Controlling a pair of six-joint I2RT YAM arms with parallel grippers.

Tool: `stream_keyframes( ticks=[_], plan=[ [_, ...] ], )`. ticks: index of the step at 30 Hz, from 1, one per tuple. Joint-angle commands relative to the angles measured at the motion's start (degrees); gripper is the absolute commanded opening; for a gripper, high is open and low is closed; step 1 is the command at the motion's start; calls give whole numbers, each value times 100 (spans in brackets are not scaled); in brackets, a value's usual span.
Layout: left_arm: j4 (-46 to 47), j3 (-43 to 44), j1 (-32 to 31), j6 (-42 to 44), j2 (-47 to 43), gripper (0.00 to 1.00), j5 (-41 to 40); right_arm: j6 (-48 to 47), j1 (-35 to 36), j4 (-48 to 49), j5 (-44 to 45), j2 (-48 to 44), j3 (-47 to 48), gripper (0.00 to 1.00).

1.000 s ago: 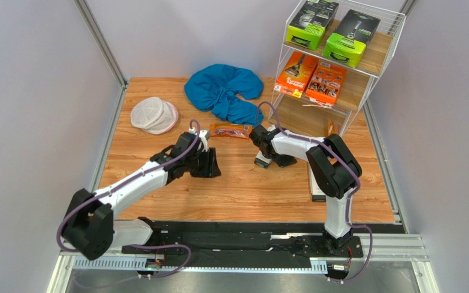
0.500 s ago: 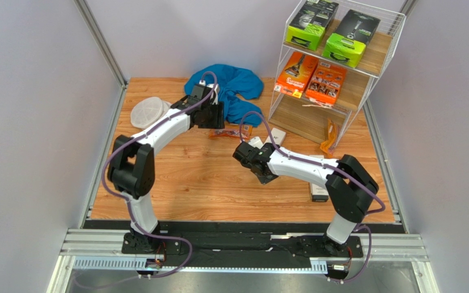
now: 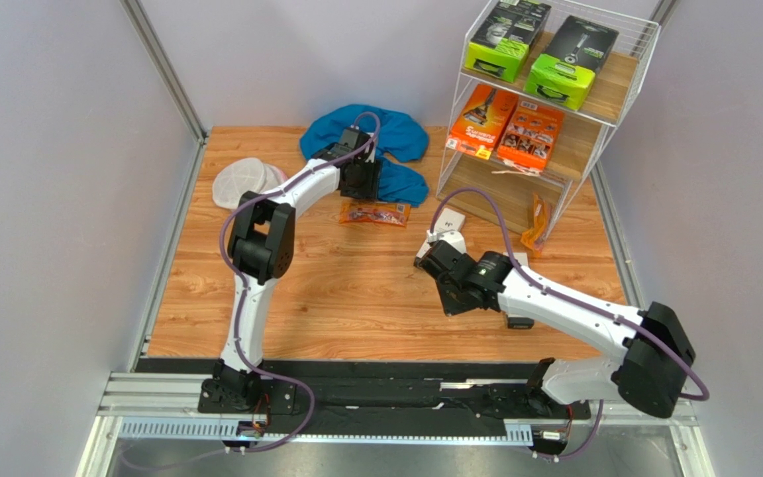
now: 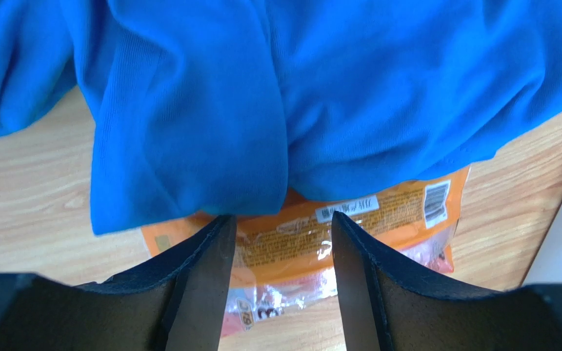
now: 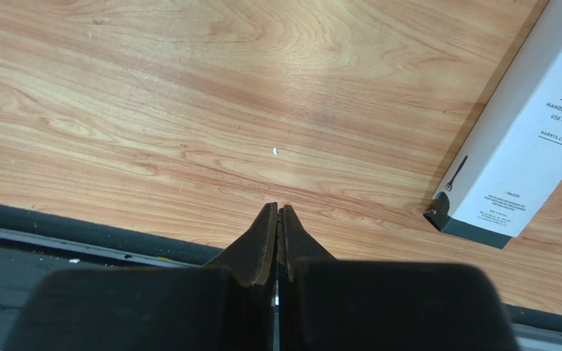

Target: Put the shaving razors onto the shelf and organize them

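Note:
A clear orange-trimmed bag of disposable razors [image 4: 364, 219] [image 3: 376, 213] lies flat on the table, its far edge tucked under the blue cloth [image 4: 262, 95]. My left gripper [image 4: 280, 218] [image 3: 364, 185] hovers open just above it, a finger on either side of the bag's middle, holding nothing. My right gripper [image 5: 278, 208] [image 3: 458, 298] is shut and empty, low over bare wood. A slim white razor box [image 5: 526, 124] [image 3: 520, 320] lies just to its right. Another white box [image 3: 449, 221] lies near the shelf [image 3: 609, 119], which holds green-and-black boxes [image 3: 538, 55] and orange cartons [image 3: 505, 126].
A round white mesh pouch [image 3: 244, 183] rests at the back left. An orange-trimmed bag [image 3: 535, 224] leans at the shelf's front foot. The black base rail [image 5: 79, 234] runs along the table's near edge, close to my right fingers.
My left arm swung from mid-table out to the back, over the cloth and orange bag. My right arm drew back toward the near edge, its elbow folding out to the right.

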Motion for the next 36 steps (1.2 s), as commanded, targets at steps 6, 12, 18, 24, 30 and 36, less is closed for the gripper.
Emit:
stream_keyframes(
  ticks=[6, 12, 18, 24, 30, 36],
  plan=[
    [-117, -1117, -84, -183, -305, 57, 765, 209, 33, 105, -231, -846, -135, 3],
    [700, -2937, -278, -657, -1227, 57, 906, 200, 42, 53, -302, -1031, -64, 4],
    [798, -3361, -278, -816, -2124, 59, 511, 270, 51, 52, -407, -1286, -117, 5],
    [876, -3730, -489, -212, -3187, 61, 133, 437, 51, 175, -617, -1515, -257, 5],
    [1087, -4055, -743, 394, -3549, 62, 386, 691, 51, 605, -1109, -1875, -459, 8],
    [597, -3564, -1244, 1160, -2778, 62, 485, 832, 51, 843, -1304, -2209, -636, 11]
  ],
)
